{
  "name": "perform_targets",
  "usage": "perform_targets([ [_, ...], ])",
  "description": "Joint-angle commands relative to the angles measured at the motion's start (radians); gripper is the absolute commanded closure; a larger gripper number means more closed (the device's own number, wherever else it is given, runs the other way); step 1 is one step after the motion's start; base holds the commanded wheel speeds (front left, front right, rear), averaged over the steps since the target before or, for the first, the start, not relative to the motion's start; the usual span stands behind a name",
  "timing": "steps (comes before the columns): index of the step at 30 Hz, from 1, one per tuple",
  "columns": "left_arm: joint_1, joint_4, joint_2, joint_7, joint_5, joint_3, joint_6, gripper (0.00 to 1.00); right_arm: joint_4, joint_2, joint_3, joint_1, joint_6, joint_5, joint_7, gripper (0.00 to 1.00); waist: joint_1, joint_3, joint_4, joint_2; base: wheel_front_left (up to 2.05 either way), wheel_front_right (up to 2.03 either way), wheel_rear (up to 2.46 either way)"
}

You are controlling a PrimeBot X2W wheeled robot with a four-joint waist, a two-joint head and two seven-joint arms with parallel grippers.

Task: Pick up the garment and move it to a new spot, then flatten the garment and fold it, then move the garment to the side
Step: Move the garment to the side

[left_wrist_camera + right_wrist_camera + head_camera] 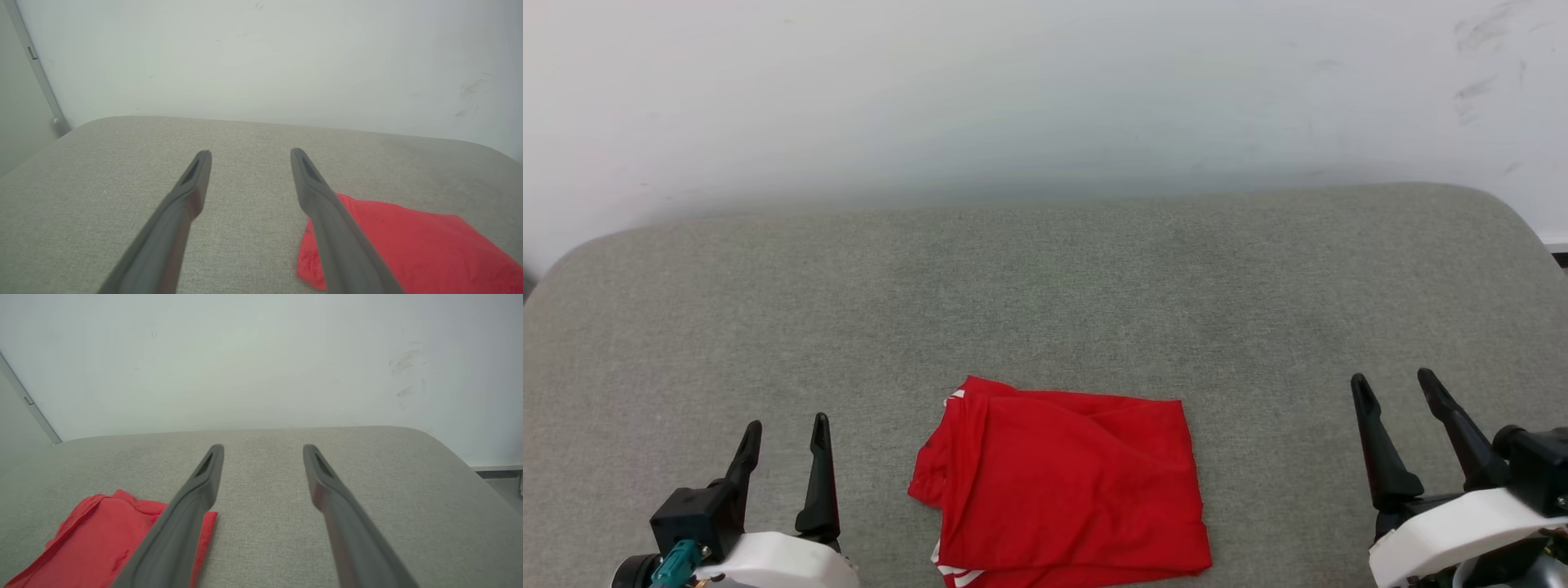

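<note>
A pale wall point(1045, 82), scuffed with faint dark marks point(1474, 86) toward its upper right, backs a broad grey upholstered cushion point(1045, 286) with rounded far corners that spans the head view. A red shirt point(1066, 482) lies folded into a rough rectangle on the near middle of the cushion, close to its front edge, its plain red face up and lightly creased. Slivers of white point(953, 398) peep from the fold at the shirt's far left corner and again at its near left corner; they look like sleeve trim, though too little shows to be sure. The left gripper point(787, 421) hovers at the lower left of the head view, fingers parted and holding nothing, near the shirt's left edge but clear of it. The right gripper point(1392, 377) sits at the lower right, its two dark fingers likewise spread and empty, well apart from the shirt's right edge. In the left wrist view the shirt lies low on the right past the fingers; in the right wrist view it lies low on the left. A thin grey strip point(41, 73) runs down the wall at the left wrist view's far left.
</note>
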Motion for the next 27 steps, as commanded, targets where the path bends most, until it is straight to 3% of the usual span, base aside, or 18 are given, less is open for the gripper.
perform_targets([
  [1,0.007,-0.004,0.002,0.0,0.004,-0.001,0.006,0.0,-0.006,0.006,-0.006,0.009,0.0,0.003,0.007,0.0,0.0001,0.001,0.002,0.0,0.0,0.0,0.0],
  [5,-0.004,-0.015,-0.004,-0.003,0.009,0.003,0.012,0.0,0.009,0.009,-0.042,0.002,0.0,0.047,0.059,0.0,0.0001,0.007,0.014,0.0,0.0,0.0,0.0],
  [10,-0.034,-0.033,-0.021,-0.01,0.022,0.008,0.014,0.0,0.152,-0.06,-0.151,-0.048,0.0,0.207,0.273,0.0,0.0001,0.029,0.055,0.0,0.0,0.0,0.0],
  [15,-0.061,-0.048,-0.043,-0.013,0.039,0.007,0.007,0.0,0.327,-0.117,-0.175,-0.114,0.0,0.394,0.519,0.0,0.0001,0.058,0.101,0.0,0.0,0.0,0.0],
  [20,-0.094,-0.05,-0.063,-0.015,0.056,-0.007,-0.011,0.0,0.466,-0.071,-0.175,-0.188,0.0,0.567,0.701,0.0,0.0001,0.085,0.154,0.0,0.0,0.0,0.0],
  [27,-0.14,-0.042,-0.083,-0.017,0.069,-0.016,-0.037,0.0,0.629,0.004,-0.155,-0.294,0.0,0.753,0.742,0.0,0.0001,0.143,0.205,0.0,0.0,0.0,0.0],
])
